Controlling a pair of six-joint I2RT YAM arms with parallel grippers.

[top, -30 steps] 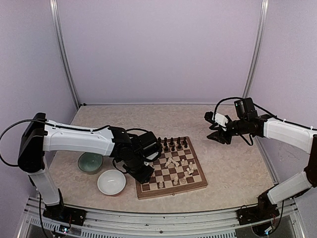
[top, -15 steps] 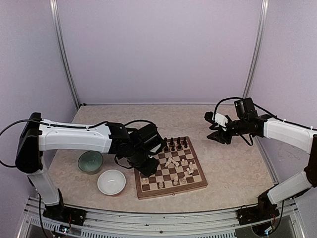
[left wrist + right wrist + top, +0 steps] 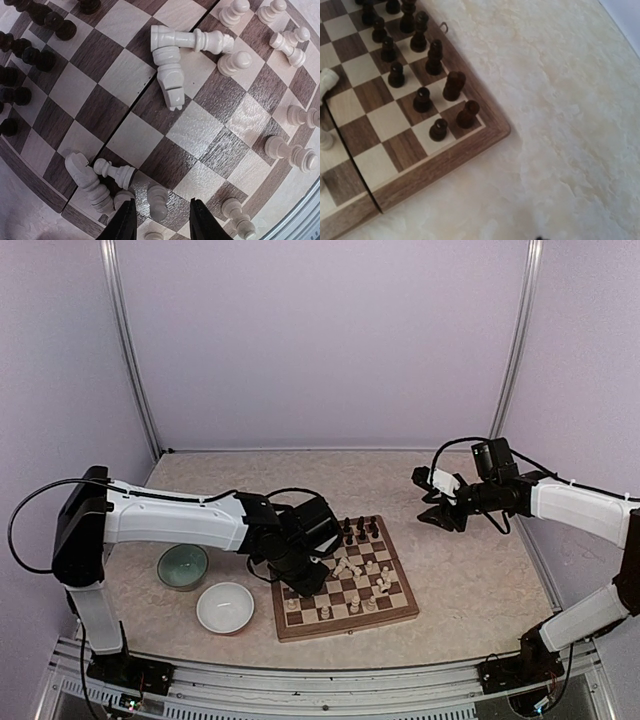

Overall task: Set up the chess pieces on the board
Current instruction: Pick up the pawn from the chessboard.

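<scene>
The chessboard lies in the middle of the table. Dark pieces stand in two rows at its far edge, and they also show in the right wrist view. Cream pieces are scattered over the board, some lying flat. My left gripper hangs low over the board's left part. In the left wrist view it is open, and an upright cream pawn stands between its jaws, untouched. My right gripper hovers over bare table right of the board, open and empty.
A green bowl and a white bowl stand left of the board. The board's far right corner lies below the right wrist camera, with marbled tabletop beside it. Frame posts and walls enclose the table.
My left gripper has moved right and away from me, from the board's near left corner to its left middle. The right arm has not moved.
</scene>
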